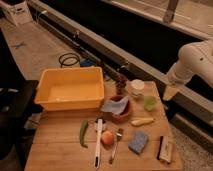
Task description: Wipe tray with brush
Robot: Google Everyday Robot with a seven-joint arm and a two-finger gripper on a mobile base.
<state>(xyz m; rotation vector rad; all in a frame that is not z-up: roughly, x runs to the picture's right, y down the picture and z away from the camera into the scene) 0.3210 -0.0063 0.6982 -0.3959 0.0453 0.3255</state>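
The tray (70, 102) is a big yellow tub on the back left of the wooden table. The brush (98, 141) lies in front of it, white handle pointing toward the front edge, darker head toward the tub. My gripper (169, 93) hangs at the end of the white arm off the table's right edge, beyond the green cup, far from both brush and tray.
A brown bowl (122, 115) holds a blue cloth. Near the brush lie a green pepper (83, 133), a peach (107, 138) and a silver fork (115, 146). Further right are a blue sponge (138, 142), a black-and-white block (164, 149), a banana (142, 121), a green cup (149, 102) and a white cup (136, 87).
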